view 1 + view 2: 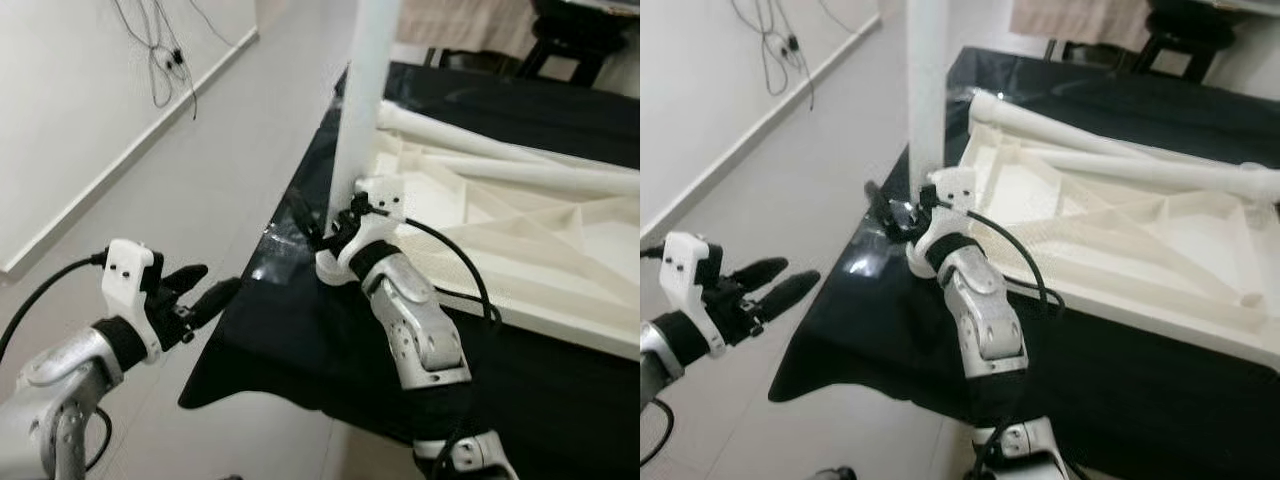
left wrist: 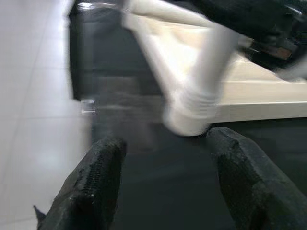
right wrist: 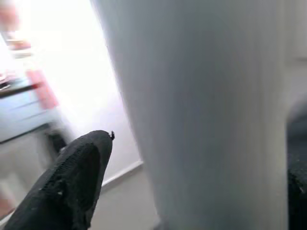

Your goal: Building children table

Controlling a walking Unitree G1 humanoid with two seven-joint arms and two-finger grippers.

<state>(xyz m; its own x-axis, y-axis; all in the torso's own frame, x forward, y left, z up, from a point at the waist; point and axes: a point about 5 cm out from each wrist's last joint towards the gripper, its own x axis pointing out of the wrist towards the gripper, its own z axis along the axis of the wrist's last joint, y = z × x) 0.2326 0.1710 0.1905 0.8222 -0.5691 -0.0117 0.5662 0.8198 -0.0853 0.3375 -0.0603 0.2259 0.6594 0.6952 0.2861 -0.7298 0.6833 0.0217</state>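
Note:
A white children's table top point(image 1: 560, 260) lies upside down on a black-covered surface point(image 1: 300, 340). One white table leg point(image 1: 360, 100) stands upright at its near left corner, and its ribbed foot point(image 2: 192, 108) meets that corner. My right gripper point(image 1: 322, 222) is at the base of this leg with a finger on each side. In the right wrist view the leg point(image 3: 201, 96) sits between the fingers point(image 3: 72, 187), with a narrow gap on one side. My left gripper point(image 1: 205, 285) hovers open and empty just off the surface's left edge.
Two more white legs point(image 1: 480, 140) lie across the upturned top. Pale tiled floor point(image 1: 230, 150) runs along the left, up to a white wall with hanging cables point(image 1: 160, 50). A dark stool point(image 1: 570, 40) stands at the back right.

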